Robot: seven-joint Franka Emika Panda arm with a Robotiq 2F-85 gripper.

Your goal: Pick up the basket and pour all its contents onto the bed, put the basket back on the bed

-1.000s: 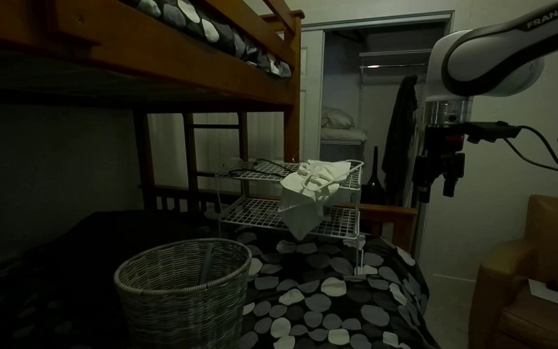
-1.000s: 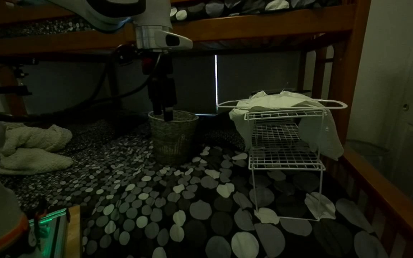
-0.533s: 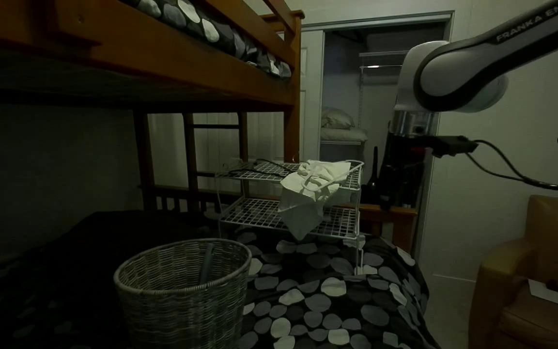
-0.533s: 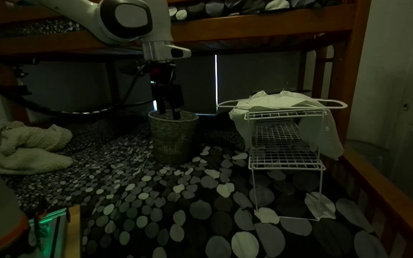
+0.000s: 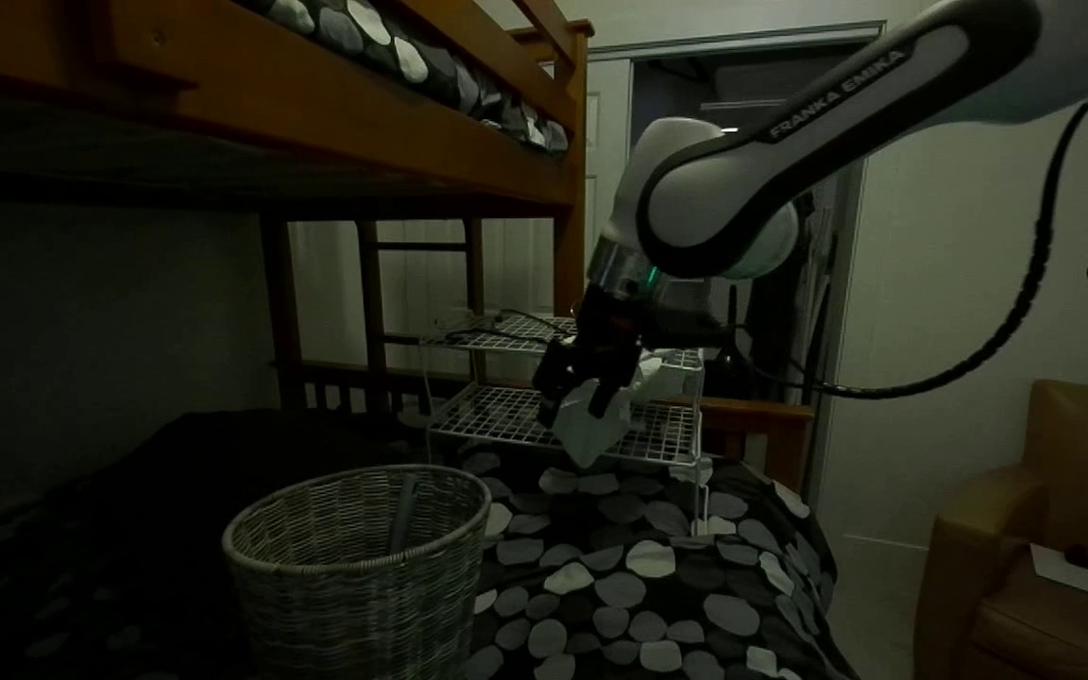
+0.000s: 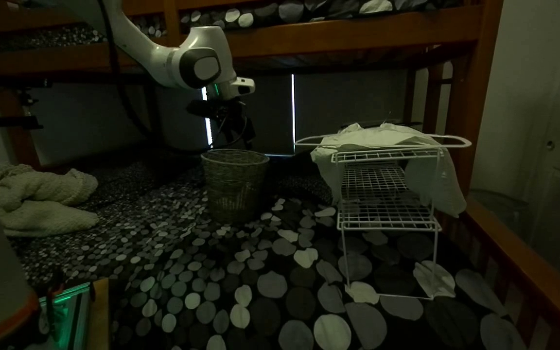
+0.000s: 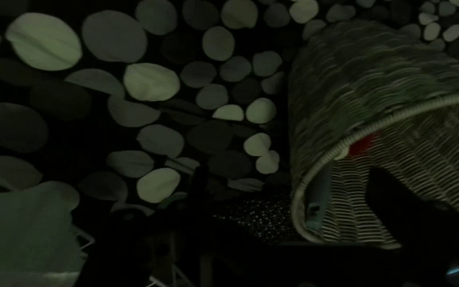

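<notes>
The basket stood upright on the bed, although in an exterior view the bottom border cut off its lower part, and in the wrist view the right border cut off one side. Of its contents only little could be made out: a long blue-grey object stood slanted near the inner wall, and close to it was a red patch, which I could not identify. The floor of the basket was hidden.

The gripper was very dark, but its fingers could be seen spread apart, with a gap between them. It hung higher than the basket's rim and apart from it; in an exterior view it covered a part of the white cloth on the wire rack. In an exterior view its fingertips were hard to distinguish from the dark background.

There the arm crossed in front of the wooden beam of the upper bunk. The rack stood near the wooden rail of the bed. Between basket and rack a stretch of the bed gave some room, and a wider one spread on the near side of the basket. On the other side, a cream blanket lay well apart from the basket.
</notes>
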